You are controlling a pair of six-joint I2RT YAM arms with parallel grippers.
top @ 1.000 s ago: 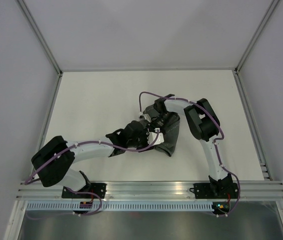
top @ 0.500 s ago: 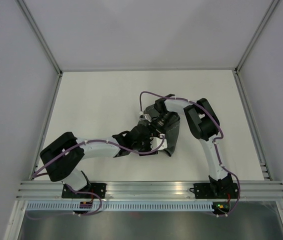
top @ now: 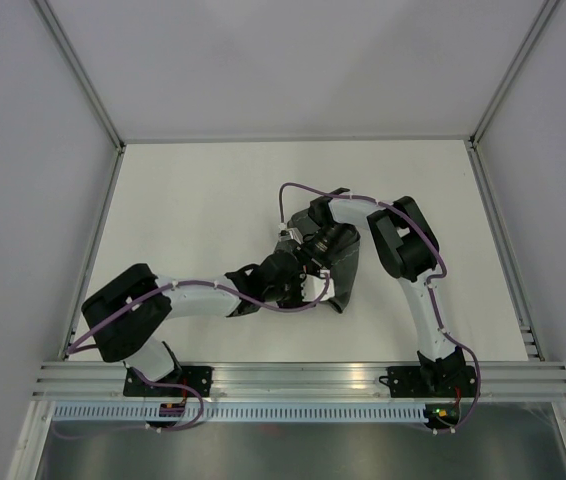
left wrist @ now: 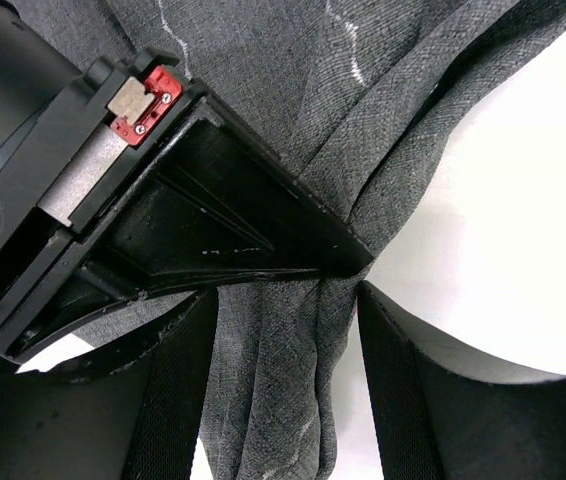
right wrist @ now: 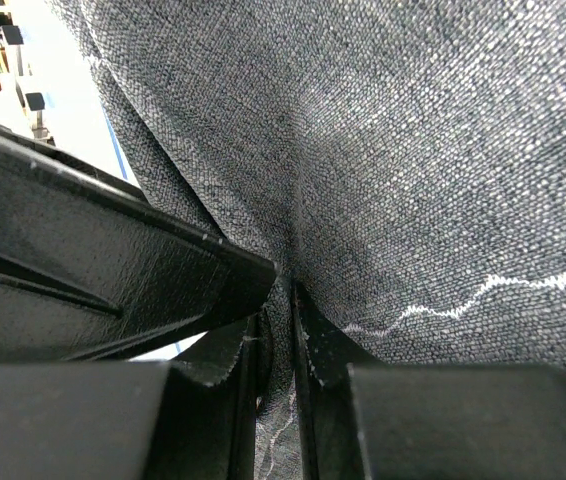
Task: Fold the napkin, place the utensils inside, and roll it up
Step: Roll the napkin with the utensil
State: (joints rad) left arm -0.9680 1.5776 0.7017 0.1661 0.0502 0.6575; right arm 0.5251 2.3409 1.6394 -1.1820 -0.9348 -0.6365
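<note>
The dark grey napkin lies bunched and folded at mid-table, partly under both grippers. My right gripper is shut on a pinched fold of the napkin, with cloth squeezed between its jaws. My left gripper is open and straddles a narrow bundled strip of the napkin. Its fingers stand either side of the strip, with a gap on the right side. The right gripper's black body sits just beyond the left fingertips. The fork is hidden or out of view.
The white table is bounded by grey walls and metal frame rails. An aluminium rail runs along the near edge by the arm bases. Purple cables loop along both arms.
My left arm has lowered slightly and its gripper is around the napkin's lower end, beside the right gripper. The right gripper has kept its hold.
</note>
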